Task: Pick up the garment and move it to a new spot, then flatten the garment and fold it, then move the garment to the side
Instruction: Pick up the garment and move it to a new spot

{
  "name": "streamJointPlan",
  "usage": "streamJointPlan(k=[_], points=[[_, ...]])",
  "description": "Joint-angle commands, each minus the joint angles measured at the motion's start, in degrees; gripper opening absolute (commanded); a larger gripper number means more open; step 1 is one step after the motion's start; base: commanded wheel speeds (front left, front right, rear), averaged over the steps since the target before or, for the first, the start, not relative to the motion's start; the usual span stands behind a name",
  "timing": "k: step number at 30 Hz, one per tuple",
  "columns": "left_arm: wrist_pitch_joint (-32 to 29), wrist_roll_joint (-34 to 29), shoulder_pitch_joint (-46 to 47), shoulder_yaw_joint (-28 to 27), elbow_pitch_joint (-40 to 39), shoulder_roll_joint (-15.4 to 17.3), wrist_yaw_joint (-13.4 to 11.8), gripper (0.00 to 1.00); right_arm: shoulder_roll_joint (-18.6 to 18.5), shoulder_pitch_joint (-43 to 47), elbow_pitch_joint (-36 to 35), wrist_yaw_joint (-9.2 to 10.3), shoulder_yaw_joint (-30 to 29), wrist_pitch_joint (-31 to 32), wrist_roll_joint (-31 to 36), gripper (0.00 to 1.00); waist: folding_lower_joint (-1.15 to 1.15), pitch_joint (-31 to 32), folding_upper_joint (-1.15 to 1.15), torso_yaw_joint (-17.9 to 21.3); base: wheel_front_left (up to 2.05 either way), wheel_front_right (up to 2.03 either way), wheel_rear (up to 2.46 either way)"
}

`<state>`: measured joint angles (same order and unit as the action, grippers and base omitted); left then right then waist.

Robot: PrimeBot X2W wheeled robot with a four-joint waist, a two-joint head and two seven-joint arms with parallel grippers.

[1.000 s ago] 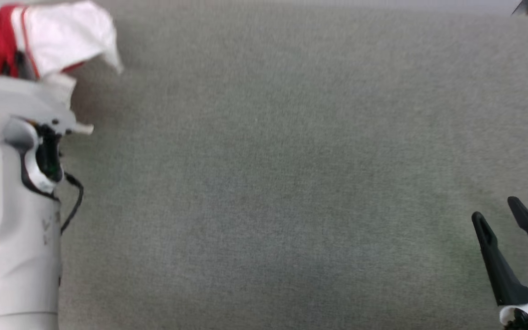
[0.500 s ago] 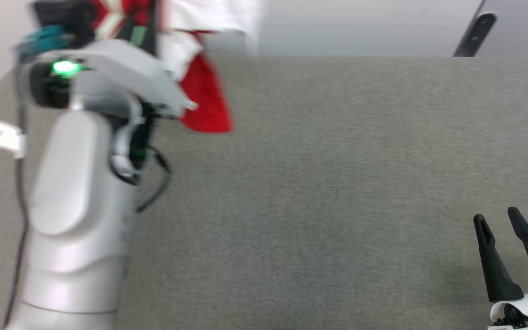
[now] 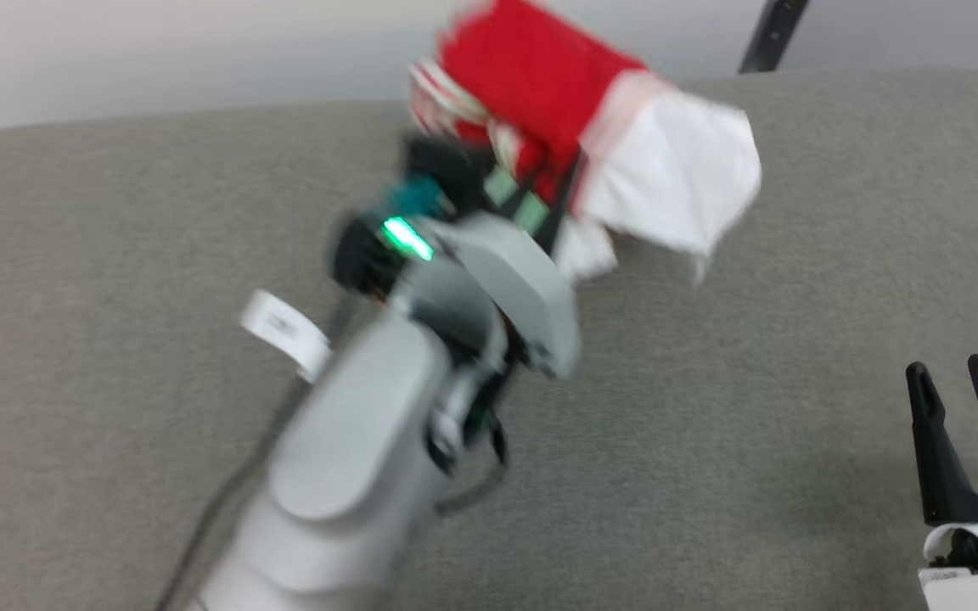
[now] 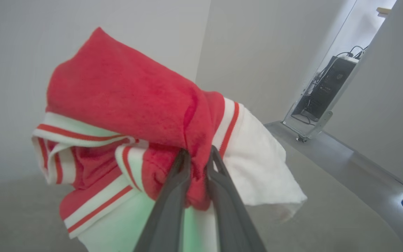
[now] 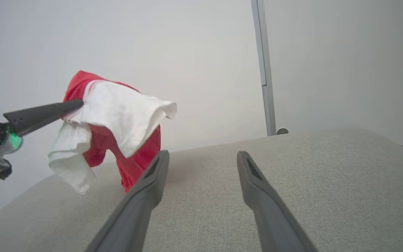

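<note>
1. Grey woven cloth covers the desk (image 3: 115,255), with a pale wall behind it.
2. The left claw (image 4: 197,154) is pinched almost closed on a bunched fold of the shirt (image 4: 124,94), with red cloth squeezed between its two fingers.
3. The shirt hangs from that grip as a crumpled bundle over the far middle of the desk and looks clear of it. A white sleeve flops to one side, and striped trim shows underneath.
4. The right claw (image 3: 949,367) sits low at the near right of the desk, fingers parted and holding nothing, well apart from the shirt.
5. The first step seems to be in hand: the shirt is picked up and on its way to a new spot.
6. The next move calls for lowering the shirt onto open desk and letting go. Both claws then need to find edges and spread it flat, since the tangled bundle may land in a heap.
</note>
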<state>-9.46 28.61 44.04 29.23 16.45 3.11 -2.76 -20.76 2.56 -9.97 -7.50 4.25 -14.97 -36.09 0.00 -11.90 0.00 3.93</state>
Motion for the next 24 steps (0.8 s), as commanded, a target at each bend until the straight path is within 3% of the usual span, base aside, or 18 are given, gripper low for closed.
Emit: streamJointPlan(k=[1,7,13,24], points=[[1.4,2.2,-0.8,1.9,0.6,-0.3,-1.2,0.0,0.1,-1.2,0.0,0.02,-0.3,-0.3,-1.0,1.0,0.0,-1.6,0.0,2.0,0.0,0.0,0.0],[10.2,12.9,-1.8,10.7,10.5,-0.2,-6.4,0.0,-0.1,-3.1,0.6,0.02,-0.2,-0.3,-2.2,1.0,0.0,-3.4,0.0,5.1,0.0,0.0,0.0],[16.1,21.3,-0.2,17.5,19.8,-0.1,-7.9,0.0,-1.0,-4.5,1.0,0.02,-0.9,-0.3,-3.5,1.0,0.0,-5.3,0.0,6.5,0.0,0.0,0.0],[20.2,33.0,2.7,31.6,26.5,-0.2,-11.4,0.0,-1.6,-4.6,1.1,0.02,-0.9,-0.3,-4.1,1.0,0.0,-6.4,0.0,5.9,0.0,0.0,0.0]])
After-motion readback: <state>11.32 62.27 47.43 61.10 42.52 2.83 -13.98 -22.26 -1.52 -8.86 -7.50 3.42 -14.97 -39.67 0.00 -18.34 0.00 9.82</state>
